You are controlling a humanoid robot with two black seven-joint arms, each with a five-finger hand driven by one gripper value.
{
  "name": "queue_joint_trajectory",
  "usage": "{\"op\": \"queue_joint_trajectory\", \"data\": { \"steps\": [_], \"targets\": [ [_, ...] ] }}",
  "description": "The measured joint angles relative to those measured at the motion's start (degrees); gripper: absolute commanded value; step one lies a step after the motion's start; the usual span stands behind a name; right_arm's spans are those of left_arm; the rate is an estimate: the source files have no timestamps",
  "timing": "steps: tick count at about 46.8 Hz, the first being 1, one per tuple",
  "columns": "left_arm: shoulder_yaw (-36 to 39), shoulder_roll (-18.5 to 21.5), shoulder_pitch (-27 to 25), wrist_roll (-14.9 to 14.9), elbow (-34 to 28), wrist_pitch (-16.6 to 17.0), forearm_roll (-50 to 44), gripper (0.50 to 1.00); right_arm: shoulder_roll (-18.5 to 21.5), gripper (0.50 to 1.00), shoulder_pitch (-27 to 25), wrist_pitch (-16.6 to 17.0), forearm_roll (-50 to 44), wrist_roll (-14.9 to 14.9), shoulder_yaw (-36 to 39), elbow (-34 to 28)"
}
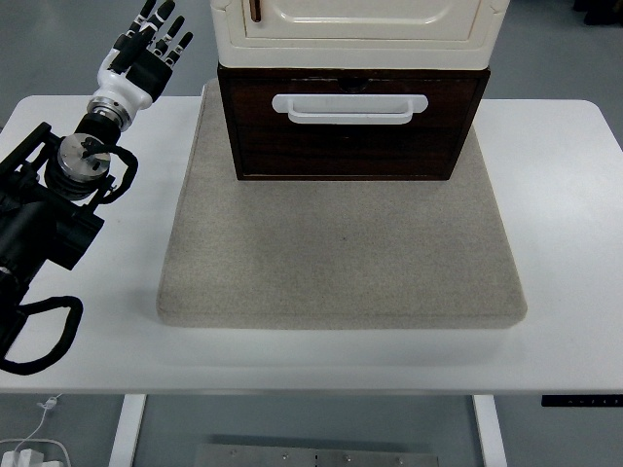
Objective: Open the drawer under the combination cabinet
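Dark brown wooden drawer [352, 125]: sits at the far middle of the table, forming the lowest section of the combination cabinet. Front face turned toward the near edge. It looks pushed in, though how flush it lies cannot be told from above.

White bar-shaped plastic handle [349, 106]: mounted horizontally across the upper part of the drawer front, nothing touching it.

Cream-coloured upper cabinet with a moulded panel door [355, 29]: stacked directly on the brown drawer section, slightly wider than it, cut off by the picture's top edge. A thin dark reddish strip shows at its top left; what it is cannot be told.

Beige rectangular fabric mat [341, 263]: lies flat under the cabinet and reaches well forward of the drawer front, its near part bare.

White rectangular table [574, 292]: carries the mat; bare surface shows on both sides and along the near edge.

Left hand [151, 44], black and white with five jointed fingers: raised at the far left, well left of the cabinet and apart from the handle. Fingers extended and spread, holding nothing. Its black arm [49, 214] comes in from the left edge over the table.

White cable and plug [34, 449]: on the floor below the table's near left corner.
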Motion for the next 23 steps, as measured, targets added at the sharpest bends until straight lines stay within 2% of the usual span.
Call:
{"op": "queue_joint_trajectory", "data": {
  "steps": [23],
  "targets": [
    [-0.35, 0.0, 0.0, 0.0, 0.0, -0.06, -0.13, 1.0, 0.0, 0.928, 0.0, 0.0, 0.02, 0.0, 0.0, 0.02]
  ]
}}
